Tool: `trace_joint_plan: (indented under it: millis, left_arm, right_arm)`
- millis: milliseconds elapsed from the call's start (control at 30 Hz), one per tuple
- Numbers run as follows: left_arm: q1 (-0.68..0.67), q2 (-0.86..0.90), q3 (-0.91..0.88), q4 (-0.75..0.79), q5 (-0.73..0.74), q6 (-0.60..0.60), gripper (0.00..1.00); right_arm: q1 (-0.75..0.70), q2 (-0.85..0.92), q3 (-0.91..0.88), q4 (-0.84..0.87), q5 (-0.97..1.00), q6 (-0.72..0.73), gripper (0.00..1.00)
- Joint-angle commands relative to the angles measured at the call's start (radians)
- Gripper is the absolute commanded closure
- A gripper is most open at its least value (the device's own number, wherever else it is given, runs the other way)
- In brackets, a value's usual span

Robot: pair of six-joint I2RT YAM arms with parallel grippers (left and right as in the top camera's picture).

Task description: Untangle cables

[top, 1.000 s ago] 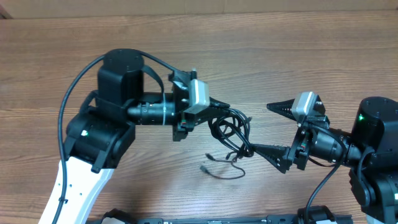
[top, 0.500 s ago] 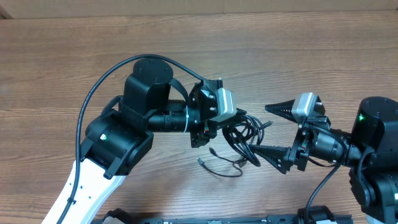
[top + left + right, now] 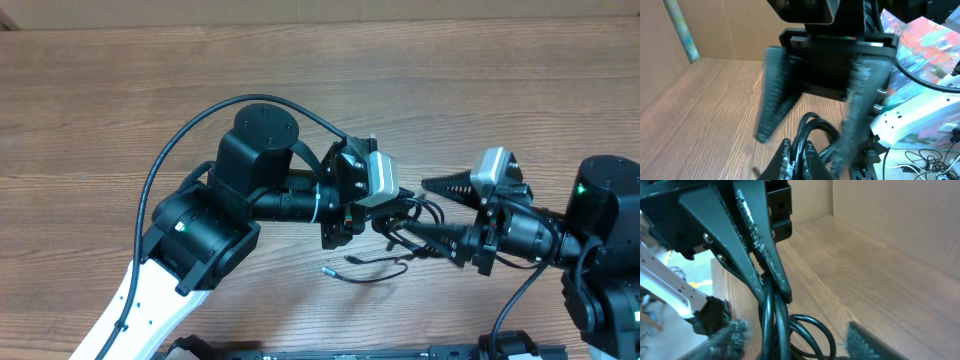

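Left end effector (image 3: 398,213): clenched on the cables (image 3: 408,222), with the bunch pinched right at its tips.
Right end effector (image 3: 428,212): released, jaws apart on either side of the bunch. I see no contact with the cords.
Cables, place: between the two end effectors, held up off the tabletop (image 3: 480,80) near the middle. One tail hangs in the air above the wood.
Cables, long axis: in the overhead view the bunch runs left to right, from one end effector towards the other.
Loose tail: it curves down and to the left from the bunch and ends in a small plug (image 3: 327,268) that hangs above the wood pointing left.
Overhead only: both arms in full, the tail and the plug. Neither wrist view catches the plug.
Left wrist only: the left end effector (image 3: 795,162) at the bottom edge nips the cables (image 3: 812,117), which rise in a rounded loop. The right end effector (image 3: 812,122) faces it, both fingers blurred, the loop in the gap.
Right wrist only: the grip from the other side. The left end effector (image 3: 775,282) points down with its jaws pressed together on the cables (image 3: 772,320), several cords side by side, one curling into a ring below.
Right end effector (image 3: 797,347), own view: finger ends at the bottom corners, well apart, the left one blurred.
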Motion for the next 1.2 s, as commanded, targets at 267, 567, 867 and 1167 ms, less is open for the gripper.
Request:
trace_joint_plan:
  millis: [267,567,867,1167]
  left_arm:
    - [-0.008,-0.003,0.009,-0.006,-0.018,0.005,0.91]
    - [-0.008,-0.003,0.009,-0.023,-0.142,-0.161,0.0]
    - [-0.034,0.002,0.009,-0.024,-0.246,-0.429,0.0]
    - [-0.314,0.083,0.009,0.029,-0.819,-0.483,0.0]
  right_arm:
    - [0.005,-0.006,0.016,0.001,0.0,0.063,0.96]
    - [0.005,-0.006,0.016,0.072,0.379,0.609,0.96]
    - [0.005,0.015,0.016,0.245,0.511,1.306,0.96]
    - [0.005,0.028,0.016,0.261,0.578,1.471,0.96]
